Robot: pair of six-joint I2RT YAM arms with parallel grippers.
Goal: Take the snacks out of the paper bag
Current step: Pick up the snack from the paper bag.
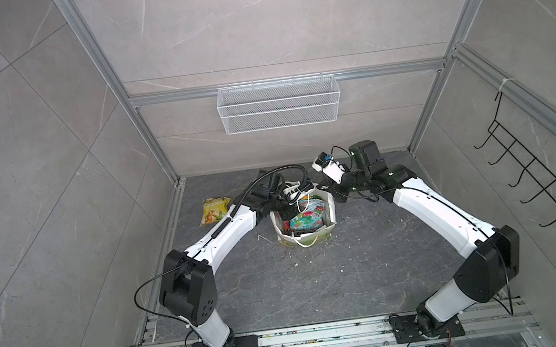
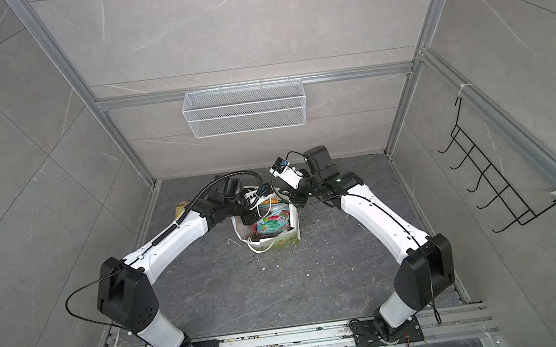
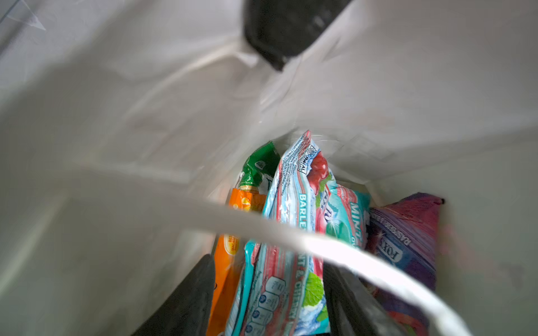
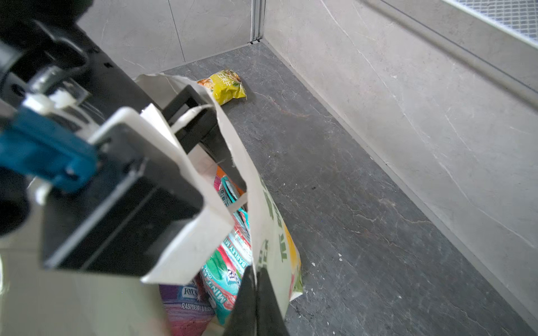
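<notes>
**On the counter [image 1: 319, 284]: paper bag [image 1: 320, 238] gripped, one packet out**

Toward the far edge, midway between the sides, the paper bag stands upright. I see my right end effector [image 4: 256, 276] clamped on its rim. My left end effector [image 3: 267, 279] is down inside, fingers apart, with the teal-red packet [image 3: 291, 186] between them; contact I cannot tell. Beside it stand the orange packet [image 3: 230, 261], green packet [image 3: 259, 165] and purple packet [image 3: 407, 232]. The cord handle [image 3: 334, 247] crosses the left wrist view. The yellow packet [image 1: 214, 210] lies flat near the far left corner, well apart from the paper bag.
</notes>
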